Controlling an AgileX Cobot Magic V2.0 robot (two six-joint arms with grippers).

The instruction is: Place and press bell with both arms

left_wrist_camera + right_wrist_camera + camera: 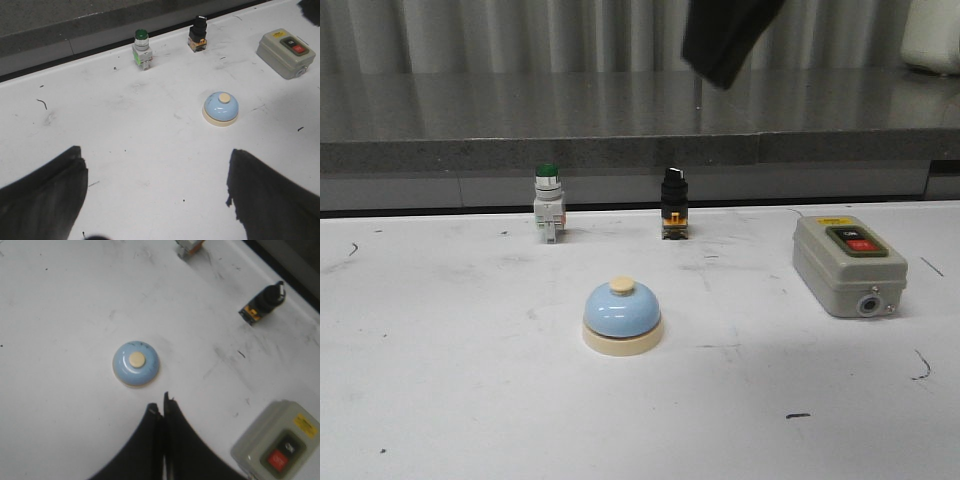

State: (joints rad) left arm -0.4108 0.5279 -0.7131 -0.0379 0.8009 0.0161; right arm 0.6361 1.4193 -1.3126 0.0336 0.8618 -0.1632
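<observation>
light-blue bell [623, 317] sits upright on white counter [440, 400], near centre, untouched, cream knob on top. green-capped push button [548, 203] and black selector switch [673, 203] stand behind it along back edge; grey switch box [848, 265] lies well to its right. left gripper [155, 192] fingers [45, 200] spread wide, released, above bare counter. right gripper [163, 410] fingers [150, 440] pressed together, clenched on nothing, moving high above counter, well clear of bell.

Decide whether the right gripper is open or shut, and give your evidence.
Shut: in the right wrist view the right gripper has its two dark fingers pressed together, holding nothing, high above the counter.
</observation>
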